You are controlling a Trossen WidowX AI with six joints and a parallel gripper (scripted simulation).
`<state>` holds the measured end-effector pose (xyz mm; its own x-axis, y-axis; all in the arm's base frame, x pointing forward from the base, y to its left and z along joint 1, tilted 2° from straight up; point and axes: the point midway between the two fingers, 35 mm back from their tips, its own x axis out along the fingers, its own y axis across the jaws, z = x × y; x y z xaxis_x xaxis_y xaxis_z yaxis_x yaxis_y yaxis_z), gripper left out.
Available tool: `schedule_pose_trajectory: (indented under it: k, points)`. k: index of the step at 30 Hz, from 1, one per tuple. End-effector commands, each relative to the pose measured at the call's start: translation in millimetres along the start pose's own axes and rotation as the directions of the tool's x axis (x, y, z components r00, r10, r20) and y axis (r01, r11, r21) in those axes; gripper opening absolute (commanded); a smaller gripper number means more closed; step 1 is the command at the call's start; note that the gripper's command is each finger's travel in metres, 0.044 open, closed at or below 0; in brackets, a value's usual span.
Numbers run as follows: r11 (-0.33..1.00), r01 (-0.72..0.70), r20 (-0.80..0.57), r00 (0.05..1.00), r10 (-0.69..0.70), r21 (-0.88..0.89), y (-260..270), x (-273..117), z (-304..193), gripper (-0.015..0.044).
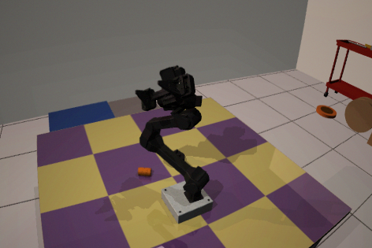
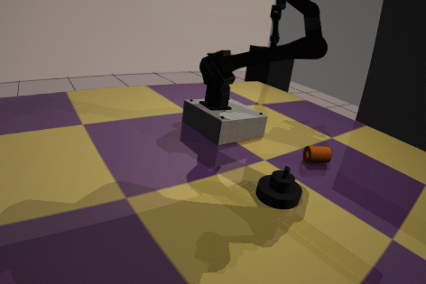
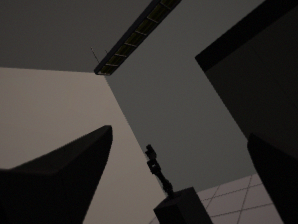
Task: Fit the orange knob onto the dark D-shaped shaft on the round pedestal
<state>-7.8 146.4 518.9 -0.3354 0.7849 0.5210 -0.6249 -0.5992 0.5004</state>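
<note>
A robotics lab or workshop-like room with plain grey and beige walls and a pale tiled floor. A black jointed robot arm [image 1: 159,150] [image 2: 275,55] stands on a purple and yellow checkered surface [image 1: 71,190] [image 2: 41,159]. A red metal cart on casters [image 1: 347,87] stands nearby; a second, dark arm [image 2: 274,23] [image 3: 159,172] tops a dark box-shaped stand [image 2: 266,66] [image 3: 184,207].
</note>
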Motion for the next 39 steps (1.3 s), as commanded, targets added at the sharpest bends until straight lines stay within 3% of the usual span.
schedule_pose_trajectory:
  k: [1,6,12,17,21,25,30,39]
  points:
    - [1.000,-0.011,-0.003,1.000,0.011,-0.002,3.1,0.4,-1.0,0.0426]
    - [0.950,-0.311,-0.066,0.949,0.310,-0.017,85.1,-6.2,-23.9,0.0440]
    - [0.752,-0.653,-0.070,0.749,0.659,0.093,179.1,-59.0,-35.1,0.0440]
    - [0.442,-0.887,-0.037,0.441,0.897,0.137,242.4,-142.1,-26.8,0.0440]
    - [0.137,-0.978,0.031,0.143,0.989,0.160,265.5,-223.8,-6.2,0.0440]
    - [-0.177,-0.972,0.122,-0.159,0.980,0.156,259.4,-306.8,22.9,0.0440]
    - [-0.526,-0.845,0.242,-0.493,0.835,0.094,214.5,-399.3,63.6,0.0440]
    - [-0.881,-0.458,0.394,-0.836,0.381,-0.120,74.7,-493.3,122.7,0.0440]
